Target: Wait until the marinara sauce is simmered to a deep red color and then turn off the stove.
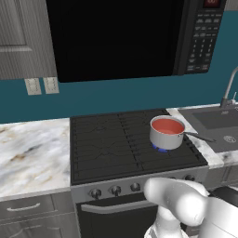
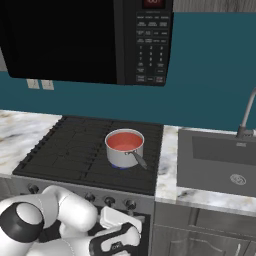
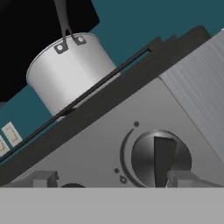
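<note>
sauce: marinara sauce (image 1: 167, 126) sitting pale salmon-red in saucepan (image 2: 124, 149) on stove's (image 1: 107, 144) right-near burner, flame burning | gripper (image 3: 105, 179): hanging spread wide, grasping nothing, facing 1 knob (image 3: 159, 157) | left: waiting, then turning knob off

white arm folded low, tool (image 3: 109, 177) wide open, fingers (image 3: 179, 178) spread apart

saucepan (image 1: 166, 137): right-near stove (image 1: 111, 144) burner, blue flame | marinara sauce (image 1: 168, 126): salmon-red
</note>
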You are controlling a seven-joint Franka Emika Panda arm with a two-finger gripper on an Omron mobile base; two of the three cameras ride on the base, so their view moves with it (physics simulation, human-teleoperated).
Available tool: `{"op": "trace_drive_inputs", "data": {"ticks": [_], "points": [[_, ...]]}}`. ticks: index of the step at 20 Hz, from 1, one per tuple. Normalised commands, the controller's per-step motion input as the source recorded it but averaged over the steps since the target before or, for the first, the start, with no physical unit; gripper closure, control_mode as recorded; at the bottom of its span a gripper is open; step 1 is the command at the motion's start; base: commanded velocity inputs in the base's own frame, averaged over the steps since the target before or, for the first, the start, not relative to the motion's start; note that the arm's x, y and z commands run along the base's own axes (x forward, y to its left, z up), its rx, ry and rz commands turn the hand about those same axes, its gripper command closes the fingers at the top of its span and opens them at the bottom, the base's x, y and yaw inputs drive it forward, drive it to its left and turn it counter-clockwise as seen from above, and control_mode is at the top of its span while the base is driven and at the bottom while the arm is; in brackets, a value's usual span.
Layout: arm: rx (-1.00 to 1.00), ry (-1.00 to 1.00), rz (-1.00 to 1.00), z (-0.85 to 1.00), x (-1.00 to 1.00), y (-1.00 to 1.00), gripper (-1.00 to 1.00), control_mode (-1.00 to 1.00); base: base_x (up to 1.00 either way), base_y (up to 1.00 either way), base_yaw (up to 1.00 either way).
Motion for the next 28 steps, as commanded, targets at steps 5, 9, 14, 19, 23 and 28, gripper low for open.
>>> {"op": "trace_drive_inputs", "data": {"ticks": [5, 9, 14, 19, 23, 28], "points": [[0.00, 0.00, 0.00, 0.00, 0.11, -0.01, -1.00, -1.00, 0.00, 0.00, 0.00], [0.02, 0.00, 0.00, 0.00, 0.21, -0.07, -1.00, -1.00, 0.00, 0.00, 0.00], [0.02, 0.00, 0.00, 0.00, 0.14, -0.09, -1.00, -1.00, 0.00, 0.00, 0.00], [0.00, 0.00, 0.00, 0.00, 0.02, 0.00, -1.00, -1.00, 0.00, 0.00, 0.00], [0.00, 0.00, 0.00, -0.03, 0.02, -0.10, -1.00, -1.00, 0.00, 0.00, 0.00], [0.00, -0.01, 0.00, -0.01, -0.06, -0.11, -1.00, -1.00, 0.00, 0.00, 0.00]]}}
